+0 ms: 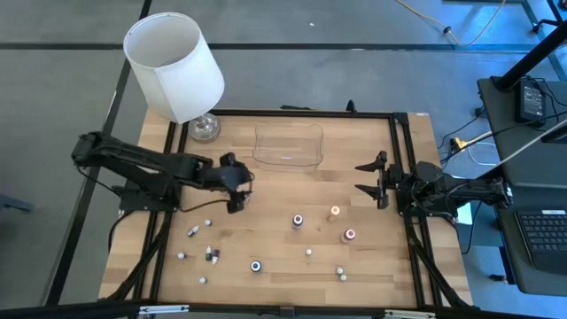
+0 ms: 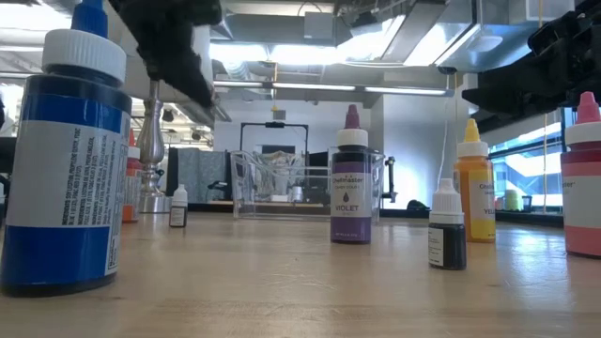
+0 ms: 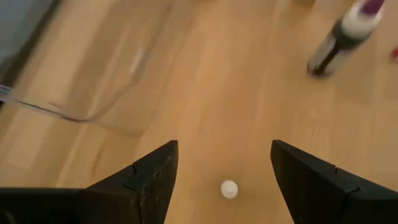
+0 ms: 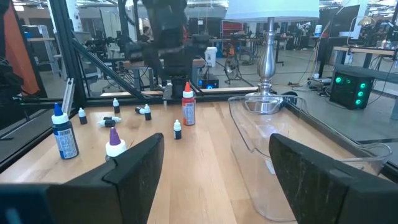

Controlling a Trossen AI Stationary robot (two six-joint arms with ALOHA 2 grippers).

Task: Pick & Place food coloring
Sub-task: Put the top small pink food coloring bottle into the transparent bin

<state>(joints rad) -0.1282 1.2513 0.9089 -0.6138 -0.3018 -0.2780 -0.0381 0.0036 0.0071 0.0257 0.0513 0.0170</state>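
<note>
The food coloring bottles stand scattered on the wooden table: purple (image 1: 298, 220), orange (image 1: 335, 212), red (image 1: 349, 235), blue (image 1: 255, 265), and several tiny whitish ones such as (image 1: 191, 232). My left gripper (image 1: 237, 202) hangs open above the table's left half and points down. In the left wrist view its fingers (image 3: 224, 152) stand either side of a tiny white-capped bottle (image 3: 229, 189) below them, without touching it. The purple bottle (image 3: 345, 34) stands farther off. My right gripper (image 1: 361, 177) waits open at the table's right side, also seen open in its wrist view (image 4: 214, 146).
A deep clear plastic bin (image 1: 288, 146) lies at the table's far middle. A white-shaded lamp (image 1: 173, 66) stands at the far left corner. The low view has the blue bottle (image 2: 61, 160) close up, with violet (image 2: 351, 183) and orange (image 2: 475, 192) behind it. A black frame borders the table.
</note>
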